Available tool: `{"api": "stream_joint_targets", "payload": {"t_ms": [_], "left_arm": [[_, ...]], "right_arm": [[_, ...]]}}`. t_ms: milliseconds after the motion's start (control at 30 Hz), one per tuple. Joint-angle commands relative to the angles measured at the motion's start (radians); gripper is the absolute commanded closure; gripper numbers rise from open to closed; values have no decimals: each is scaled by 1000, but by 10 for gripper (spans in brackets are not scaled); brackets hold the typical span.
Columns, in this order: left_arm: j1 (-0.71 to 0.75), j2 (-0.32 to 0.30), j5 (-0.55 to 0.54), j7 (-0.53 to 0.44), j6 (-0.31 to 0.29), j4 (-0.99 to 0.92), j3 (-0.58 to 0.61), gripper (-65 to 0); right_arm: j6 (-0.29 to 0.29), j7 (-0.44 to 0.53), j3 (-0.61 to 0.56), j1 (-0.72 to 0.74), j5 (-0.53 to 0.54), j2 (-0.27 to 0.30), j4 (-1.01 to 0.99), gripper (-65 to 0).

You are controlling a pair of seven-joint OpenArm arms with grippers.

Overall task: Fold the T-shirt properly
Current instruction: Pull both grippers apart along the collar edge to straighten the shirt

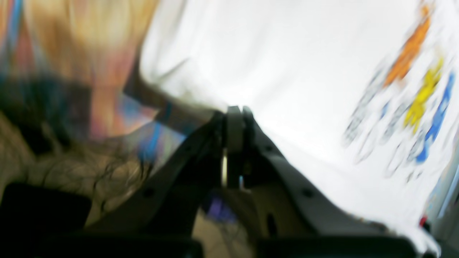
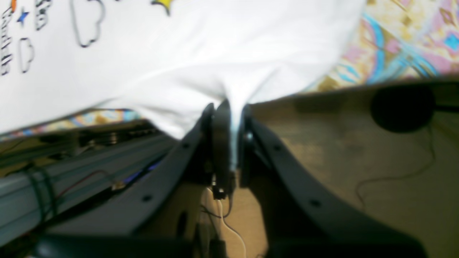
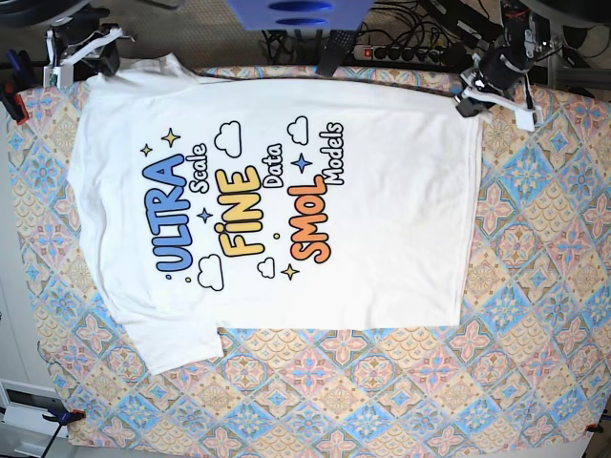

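The white T-shirt (image 3: 382, 210) lies spread print side up on the patterned table, lettering in blue, yellow and orange. Its hem edge is on the right and its sleeves are on the left. My left gripper (image 3: 474, 95) is at the shirt's far right corner. In the blurred left wrist view its jaws (image 1: 235, 111) are closed at the edge of the white cloth (image 1: 287, 64). My right gripper (image 3: 86, 52) is at the far left corner by the sleeve. In the right wrist view it (image 2: 227, 105) is shut on a pinched fold of the cloth (image 2: 197, 53).
The patterned tablecloth (image 3: 535, 286) covers the table and shows bare along the front and right. A blue object (image 3: 296, 14) and a power strip with cables (image 3: 401, 52) sit behind the far edge. Clamps (image 3: 11, 95) hold the cloth at the left edge.
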Motion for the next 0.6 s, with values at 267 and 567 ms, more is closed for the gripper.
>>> {"api": "stream_joint_targets", "payload": {"t_ms": [267,567], "left_arm": [[-153,-8,-4,-6,-4,5,-6,0],[-350,-5,-4,-4,-4,-170,-3,0]], "right_arm": [[7,25,1,184,17,13,19,0],[7,-173,3,494,13,16,-19,0]]}}
